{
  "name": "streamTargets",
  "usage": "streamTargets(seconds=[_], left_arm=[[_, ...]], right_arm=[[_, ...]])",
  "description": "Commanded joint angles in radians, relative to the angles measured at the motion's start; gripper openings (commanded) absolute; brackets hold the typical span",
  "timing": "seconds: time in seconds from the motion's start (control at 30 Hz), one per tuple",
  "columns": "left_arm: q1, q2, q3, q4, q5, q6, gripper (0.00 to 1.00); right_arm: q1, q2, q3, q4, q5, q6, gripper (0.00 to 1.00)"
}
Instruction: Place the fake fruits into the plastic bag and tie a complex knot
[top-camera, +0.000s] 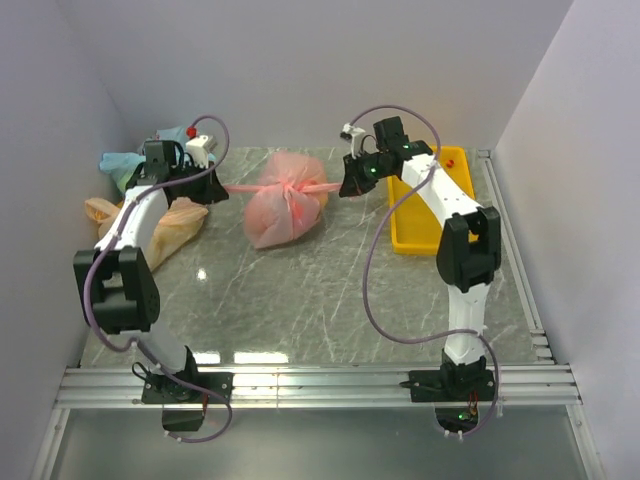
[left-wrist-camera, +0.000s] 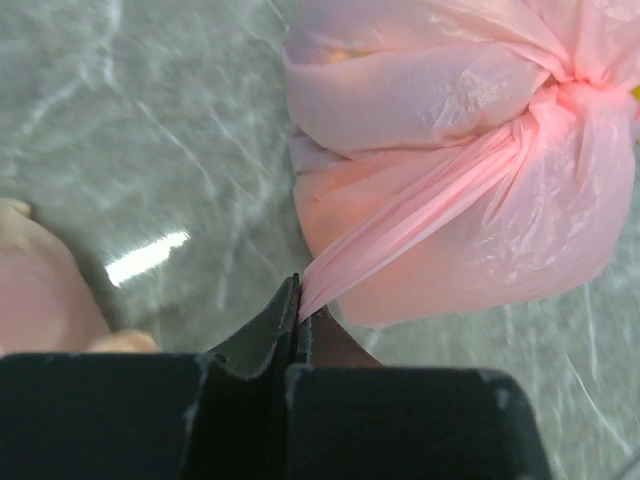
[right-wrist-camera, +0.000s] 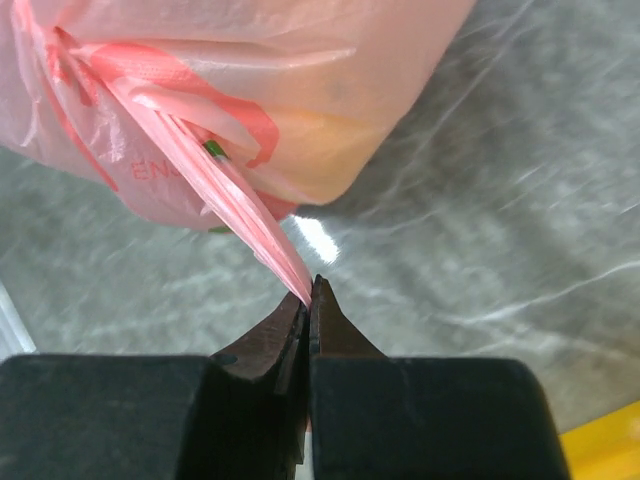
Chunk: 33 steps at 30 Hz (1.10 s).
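The salmon-pink plastic bag (top-camera: 285, 205) sits bulging at the back middle of the table, its top drawn into a knot (top-camera: 292, 186). Fruit shapes show faintly through it, a yellowish one (right-wrist-camera: 310, 140) in the right wrist view. My left gripper (top-camera: 215, 188) is shut on the bag's left handle (left-wrist-camera: 400, 225), stretched taut from the knot (left-wrist-camera: 560, 95). My right gripper (top-camera: 347, 187) is shut on the right handle (right-wrist-camera: 235, 205), also taut. The bag fills the upper part of the left wrist view (left-wrist-camera: 440, 90) and the right wrist view (right-wrist-camera: 240, 60).
A yellow tray (top-camera: 425, 215) lies at the back right with a small red thing (top-camera: 450, 160) at its far end. A pale peach tied bag (top-camera: 170, 228) and a blue-green tied bag (top-camera: 125, 165) lie at the back left under my left arm.
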<state>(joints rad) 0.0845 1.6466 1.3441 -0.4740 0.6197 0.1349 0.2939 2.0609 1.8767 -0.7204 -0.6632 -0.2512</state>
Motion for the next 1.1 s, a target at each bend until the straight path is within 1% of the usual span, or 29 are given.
streamTargets(seconds=[0.0,0.03,0.1,0.13,0.17,0.2,0.23,0.27,0.3,0.33,0.37,0.4,0.43,0.47,0.53,0.57,0.6,0.67,0.7,0.73,0.77,0.83,0.9,0.93,1.0,1.03,1.07], left_arm=[[0.061,0.08,0.111,0.055,-0.285,-0.029,0.0],[0.055,0.125,0.134,0.072,-0.285,-0.038,0.0],[0.031,0.177,0.168,0.064,-0.268,-0.031,0.03],[0.023,0.221,0.197,0.064,-0.273,-0.032,0.06],[0.017,0.24,0.21,0.064,-0.279,-0.034,0.16],[0.011,0.257,0.226,0.063,-0.294,-0.041,0.23],[0.012,0.284,0.256,0.055,-0.296,-0.046,0.29],[0.012,0.292,0.268,0.049,-0.296,-0.052,0.41],[0.011,0.295,0.279,0.048,-0.305,-0.064,0.5],[0.011,0.292,0.292,0.048,-0.32,-0.07,0.58],[0.015,0.288,0.302,0.041,-0.322,-0.075,0.7],[0.017,0.28,0.314,0.035,-0.325,-0.078,0.78],[0.017,0.266,0.348,0.019,-0.319,-0.074,0.8],[0.02,0.259,0.368,-0.03,-0.316,-0.07,0.92],[0.032,0.222,0.409,-0.075,-0.313,-0.067,0.93],[0.04,0.207,0.418,-0.095,-0.287,-0.073,0.99],[0.056,0.191,0.426,-0.154,-0.267,-0.07,0.99],[0.067,0.138,0.423,-0.202,-0.233,-0.058,0.99],[0.072,0.113,0.411,-0.222,-0.232,-0.037,0.99],[0.072,0.057,0.364,-0.213,-0.242,-0.029,0.99],[0.07,0.027,0.334,-0.2,-0.267,-0.026,0.99],[0.069,-0.049,0.253,-0.186,-0.274,0.003,0.99],[0.054,-0.091,0.207,-0.186,-0.293,0.02,0.99],[0.051,-0.128,0.161,-0.189,-0.294,0.023,0.99],[0.029,-0.165,0.109,-0.184,-0.317,0.022,0.99],[0.018,-0.2,0.061,-0.186,-0.33,0.026,0.99],[0.008,-0.218,0.035,-0.183,-0.34,0.026,0.99]], right_arm=[[-0.07,0.076,0.076,-0.015,0.321,0.032,0.0],[-0.068,0.109,0.091,-0.002,0.359,0.035,0.0],[-0.065,0.136,0.105,0.019,0.382,0.018,0.0],[-0.064,0.145,0.108,0.033,0.395,0.015,0.05],[-0.064,0.157,0.11,0.044,0.401,0.007,0.17],[-0.062,0.16,0.114,0.048,0.396,-0.006,0.41],[-0.065,0.159,0.125,0.047,0.39,-0.01,0.49],[-0.064,0.153,0.13,0.049,0.387,-0.011,0.54],[-0.065,0.147,0.131,0.047,0.384,-0.014,0.6],[-0.067,0.127,0.13,0.045,0.381,-0.017,0.64],[-0.068,0.114,0.127,0.038,0.369,-0.016,0.65],[-0.07,0.101,0.124,0.033,0.363,-0.013,0.69],[-0.073,0.085,0.111,0.029,0.356,-0.01,0.7],[-0.079,0.047,0.101,0.023,0.35,-0.005,0.73],[-0.084,-0.002,0.053,0.021,0.333,0.012,0.75],[-0.097,-0.06,0.033,0.019,0.323,0.018,0.76],[-0.105,-0.088,0.013,0.022,0.304,0.039,0.89],[-0.122,-0.185,-0.059,0.026,0.265,0.058,0.9],[-0.136,-0.217,-0.086,0.029,0.24,0.072,0.93],[-0.145,-0.282,-0.149,0.033,0.2,0.079,0.94],[-0.148,-0.315,-0.183,0.057,0.186,0.11,0.94],[-0.147,-0.413,-0.29,0.107,0.224,0.171,0.95],[-0.147,-0.473,-0.349,0.146,0.234,0.207,0.96],[-0.148,-0.537,-0.419,0.168,0.243,0.219,0.96],[-0.147,-0.606,-0.503,0.228,0.244,0.227,0.97],[-0.147,-0.674,-0.592,0.248,0.243,0.225,0.97],[-0.147,-0.706,-0.638,0.265,0.244,0.227,0.97]])
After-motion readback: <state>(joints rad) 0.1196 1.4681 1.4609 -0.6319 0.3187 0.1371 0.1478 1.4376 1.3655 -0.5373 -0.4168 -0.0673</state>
